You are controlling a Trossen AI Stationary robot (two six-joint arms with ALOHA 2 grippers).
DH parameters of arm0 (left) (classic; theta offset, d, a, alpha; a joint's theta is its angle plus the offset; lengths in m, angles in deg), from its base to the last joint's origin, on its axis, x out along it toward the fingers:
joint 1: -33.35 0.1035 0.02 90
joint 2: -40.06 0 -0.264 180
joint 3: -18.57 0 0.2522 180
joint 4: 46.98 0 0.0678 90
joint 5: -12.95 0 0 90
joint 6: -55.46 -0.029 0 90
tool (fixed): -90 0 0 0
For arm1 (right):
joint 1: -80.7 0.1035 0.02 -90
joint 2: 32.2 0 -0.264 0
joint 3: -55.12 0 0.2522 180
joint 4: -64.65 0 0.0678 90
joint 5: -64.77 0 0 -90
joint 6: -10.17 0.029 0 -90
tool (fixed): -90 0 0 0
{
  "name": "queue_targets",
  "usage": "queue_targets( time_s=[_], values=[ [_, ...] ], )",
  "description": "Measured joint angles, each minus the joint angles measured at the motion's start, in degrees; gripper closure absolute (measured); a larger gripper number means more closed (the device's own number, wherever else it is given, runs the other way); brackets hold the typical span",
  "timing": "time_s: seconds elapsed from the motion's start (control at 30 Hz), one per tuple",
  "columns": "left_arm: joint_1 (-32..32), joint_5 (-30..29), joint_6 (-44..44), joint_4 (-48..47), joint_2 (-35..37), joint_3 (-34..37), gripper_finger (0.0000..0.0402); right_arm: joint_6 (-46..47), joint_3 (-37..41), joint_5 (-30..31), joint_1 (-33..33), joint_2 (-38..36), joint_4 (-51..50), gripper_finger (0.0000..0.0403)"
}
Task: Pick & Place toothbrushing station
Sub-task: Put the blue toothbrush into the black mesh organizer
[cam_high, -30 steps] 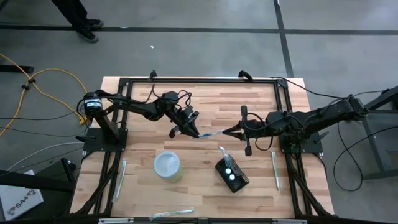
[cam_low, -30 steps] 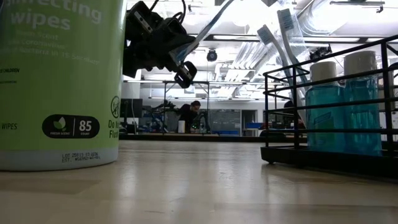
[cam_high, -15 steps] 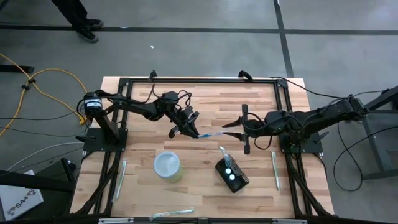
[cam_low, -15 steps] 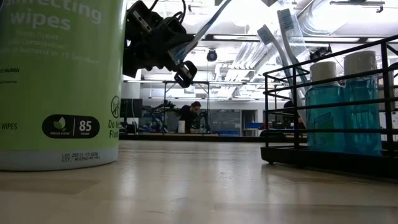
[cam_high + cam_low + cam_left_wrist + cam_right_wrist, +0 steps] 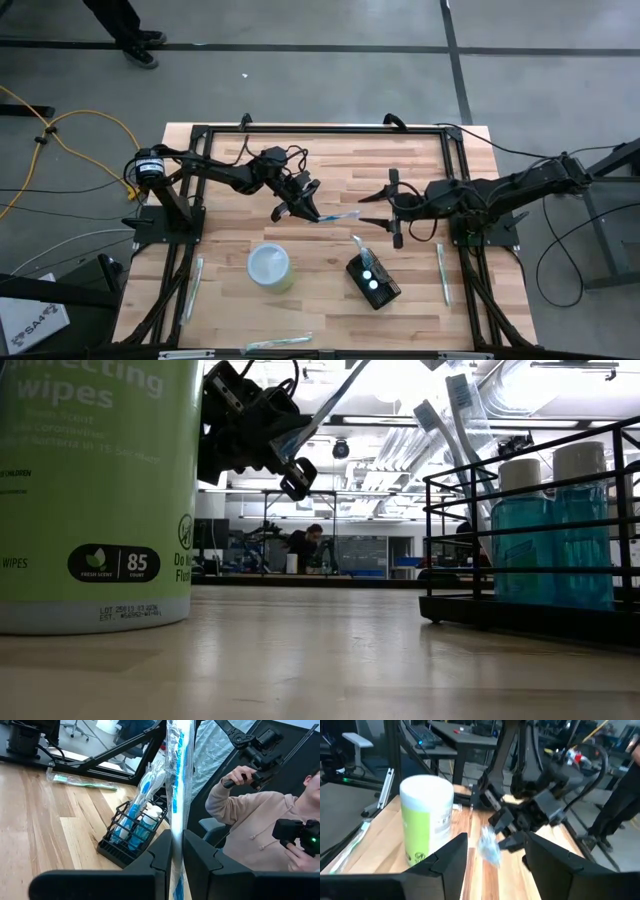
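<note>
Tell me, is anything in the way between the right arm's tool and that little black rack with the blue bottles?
Nothing visible blocks it. The right tool, open, hangs above bare table just behind the black rack. The wrapped toothbrush held by the left tool lies off to the side, and the wipes canister stands farther left.

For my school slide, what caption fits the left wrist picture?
Left claw pinches a wrapped toothbrush above the table.

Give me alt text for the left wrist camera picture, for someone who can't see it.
The left gripper is shut on a wrapped toothbrush standing upright between its fingers. Beyond it on the wooden table sits a black wire rack of blue bottles and toothbrushes; a seated person holds controllers.
</note>
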Motion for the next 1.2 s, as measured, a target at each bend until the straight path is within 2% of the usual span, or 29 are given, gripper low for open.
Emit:
queue_targets(
  time_s=[0.57, 0.83, 1.2],
  values=[
    [0.0, 0.0, 0.0, 0.2, 0.0, -0.02, 0.0368, 1.49, 0.0, -0.76, -0.02, 0.17, -0.83, 0.0214],
    [-0.01, 0.02, 0.0, 1.91, 0.07, -0.02, 0.0368, 2.51, 0.0, -2.36, -1.07, 0.2, -0.63, 0.0235],
    [-1.29, 0.0, 0.0, 2.18, 0.07, -0.02, 0.0368, 2.79, -0.16, -9.28, -4.81, 4.36, 5.08, 0.0258]
  ],
)
